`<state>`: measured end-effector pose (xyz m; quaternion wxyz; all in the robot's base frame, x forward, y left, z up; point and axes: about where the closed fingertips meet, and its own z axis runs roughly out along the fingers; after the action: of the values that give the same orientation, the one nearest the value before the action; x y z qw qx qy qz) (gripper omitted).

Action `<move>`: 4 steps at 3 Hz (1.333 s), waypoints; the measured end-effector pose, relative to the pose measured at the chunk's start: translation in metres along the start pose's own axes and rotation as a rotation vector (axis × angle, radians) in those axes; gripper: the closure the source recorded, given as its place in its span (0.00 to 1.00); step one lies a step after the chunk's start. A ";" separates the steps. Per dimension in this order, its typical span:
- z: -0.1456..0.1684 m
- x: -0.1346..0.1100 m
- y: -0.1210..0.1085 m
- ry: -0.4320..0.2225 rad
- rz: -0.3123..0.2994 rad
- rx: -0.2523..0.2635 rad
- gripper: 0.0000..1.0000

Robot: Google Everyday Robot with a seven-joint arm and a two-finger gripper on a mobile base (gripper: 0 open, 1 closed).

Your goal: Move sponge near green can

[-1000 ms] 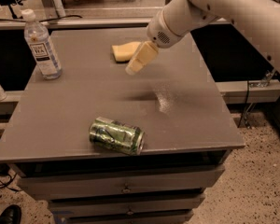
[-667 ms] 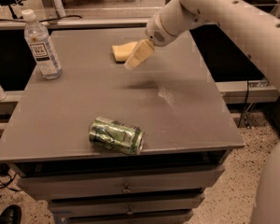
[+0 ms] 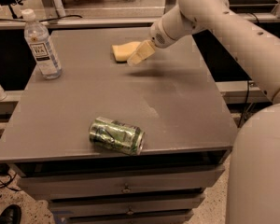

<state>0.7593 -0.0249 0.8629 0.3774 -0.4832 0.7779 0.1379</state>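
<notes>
grey table fills most of the shot, flat top with drawers underneath. the big white arm comes in from the right and reaches across to the far side of the top.

next down in size: a clear water bottle stands upright at the far left corner, well out of the way. the green can lies on its side near the front edge, dented, with its shiny end facing right.

the sponge sits flat at the far side of the table, well apart from the can, so nothing of the actual move is done yet.

the gripper is right at the sponge's right end, angled down toward it and overlapping that edge from this angle. honestly can't tell whether it's wide or closed, or whether it's touching the sponge or just above it.

my read: this is the reach/grab step. next it needs a solid hold on the sponge's right end, a lift off the top, then a carry toward the front and a bit left, setting it down just beside the can. that can looks like it'd roll if bumped, so i'd come down next to it, not into it.
</notes>
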 end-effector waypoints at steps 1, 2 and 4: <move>0.018 -0.003 -0.004 -0.015 0.041 -0.013 0.14; 0.025 -0.006 -0.004 -0.021 0.052 -0.012 0.37; 0.013 0.007 -0.003 -0.027 0.072 0.006 0.83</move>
<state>0.7665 -0.0233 0.8495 0.3840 -0.4519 0.7900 0.1557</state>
